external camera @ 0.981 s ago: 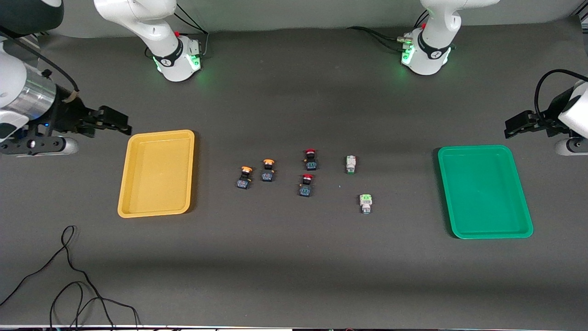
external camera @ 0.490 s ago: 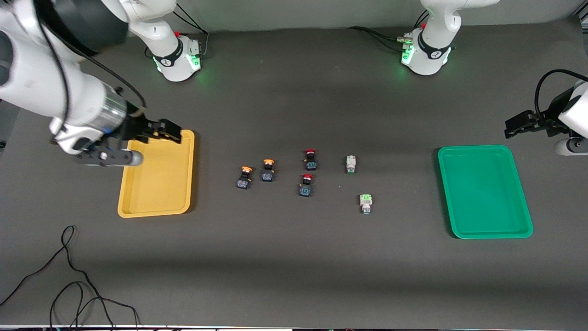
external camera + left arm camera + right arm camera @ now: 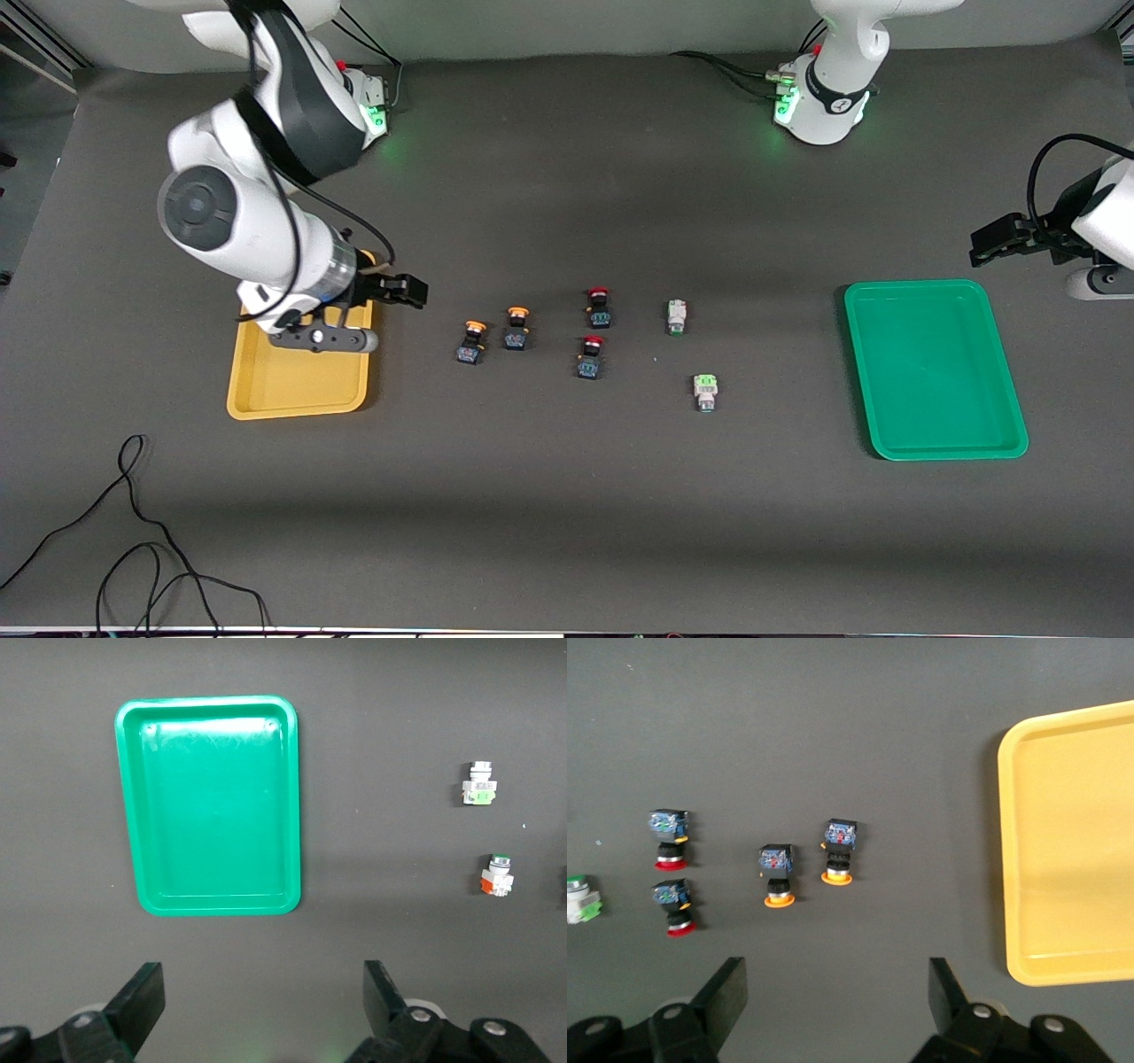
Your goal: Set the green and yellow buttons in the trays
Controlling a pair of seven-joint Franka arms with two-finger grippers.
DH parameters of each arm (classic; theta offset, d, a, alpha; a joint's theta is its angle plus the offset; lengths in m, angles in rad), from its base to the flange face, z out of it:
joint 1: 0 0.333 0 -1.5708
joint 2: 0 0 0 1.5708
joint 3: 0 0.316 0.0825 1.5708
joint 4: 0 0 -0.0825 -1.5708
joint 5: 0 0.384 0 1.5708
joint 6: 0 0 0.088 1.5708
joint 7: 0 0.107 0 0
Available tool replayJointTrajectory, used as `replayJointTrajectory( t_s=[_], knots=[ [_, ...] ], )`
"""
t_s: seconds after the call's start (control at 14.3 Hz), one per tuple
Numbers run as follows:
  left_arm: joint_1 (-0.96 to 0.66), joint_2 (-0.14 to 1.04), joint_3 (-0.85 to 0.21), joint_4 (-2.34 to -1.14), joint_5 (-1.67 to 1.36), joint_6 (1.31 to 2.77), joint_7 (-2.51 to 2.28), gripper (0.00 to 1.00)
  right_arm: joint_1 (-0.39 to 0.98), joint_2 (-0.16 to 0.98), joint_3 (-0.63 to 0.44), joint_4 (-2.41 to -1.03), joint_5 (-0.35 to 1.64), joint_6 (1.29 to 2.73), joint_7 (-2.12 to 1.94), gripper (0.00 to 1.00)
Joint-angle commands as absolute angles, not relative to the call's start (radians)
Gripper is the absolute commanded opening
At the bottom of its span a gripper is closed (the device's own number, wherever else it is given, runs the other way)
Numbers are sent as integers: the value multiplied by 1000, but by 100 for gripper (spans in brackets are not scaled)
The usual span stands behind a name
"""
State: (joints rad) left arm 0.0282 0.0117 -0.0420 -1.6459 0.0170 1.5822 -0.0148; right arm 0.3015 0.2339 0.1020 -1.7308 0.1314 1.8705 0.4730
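Reaching for the orange-yellow buttons

Right gripper (image 3: 409, 291), fingers spread wide and empty, hangs over the yellow tray's (image 3: 297, 403) edge. From it, the nearer orange-capped button (image 3: 472, 342) lies at four o'clock; centre over its body before descending. Left gripper (image 3: 990, 239), wide too, waits beside the green tray (image 3: 939, 447).

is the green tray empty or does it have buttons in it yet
Empty. The green tray shows only bare floor in the front and left wrist views; both green buttons lie on the table.

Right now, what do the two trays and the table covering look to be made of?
Yellow tray and green tray: probably moulded plastic, semi-gloss, judging by rounded rims and soft sheen. Table covering: dark matte sheet, perhaps rubber or fabric; no glare.
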Motion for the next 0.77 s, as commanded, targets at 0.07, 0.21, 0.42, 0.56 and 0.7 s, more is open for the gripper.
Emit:
replayJointTrajectory(
  t_s=[0.07,0.21,0.42,0.56,0.7],
  knots=[
    [-44,-26,-55,-1727,8,1661,-61,100,339,235,95,-1879,140,2038,503,91],
    [-109,-31,-57,-1755,-2,1693,-133,100,380,277,95,-1925,138,2147,592,91],
    [-233,-31,-60,-1782,-11,1730,-282,100,416,382,92,-1931,137,2245,598,91],
    [-320,-31,-60,-1801,-20,1764,-375,100,416,440,92,-1931,135,2292,598,91],
    [-394,-23,-60,-1804,-61,1792,-466,100,416,492,91,-1934,135,2345,597,91]
  ],
)
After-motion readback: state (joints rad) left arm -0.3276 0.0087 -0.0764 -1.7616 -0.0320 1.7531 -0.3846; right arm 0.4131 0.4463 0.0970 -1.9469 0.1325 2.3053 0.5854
